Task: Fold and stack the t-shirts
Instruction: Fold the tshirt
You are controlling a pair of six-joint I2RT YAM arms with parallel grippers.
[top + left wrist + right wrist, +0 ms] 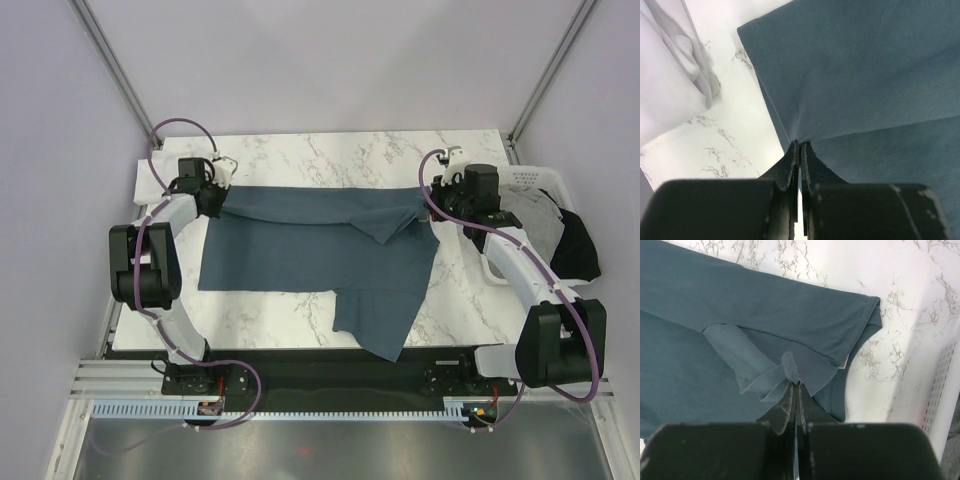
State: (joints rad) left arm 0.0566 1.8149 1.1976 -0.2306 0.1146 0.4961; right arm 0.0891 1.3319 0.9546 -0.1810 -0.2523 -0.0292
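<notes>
While pinching with jaws pressed together, left gripper (801, 147) clamped on the far-left corner of the dark slate-blue t-shirt (310, 255) and right gripper (795, 386) clamped on a bunched tuck at its far-right edge, probably working on the first fold: far strip over toward the near side. Doing it well means moving both pinches at one height and one pace, holding the cloth taut to avoid sag mid-span, and laying the carried edge down parallel to the near hem before letting go. Watching the twisted flap at the right pinch, since it is risking a crease there. Lying spread on the marble table (340, 155), stretching longest from left to right, trailing one part off the near edge at the right, and giving no clear sign of the collar end. Sitting well apart are the white t-shirt (665, 75) at far left and the light grey t-shirt (535, 225) and black t-shirt (578, 250) in the basket (530, 178) at the right.
</notes>
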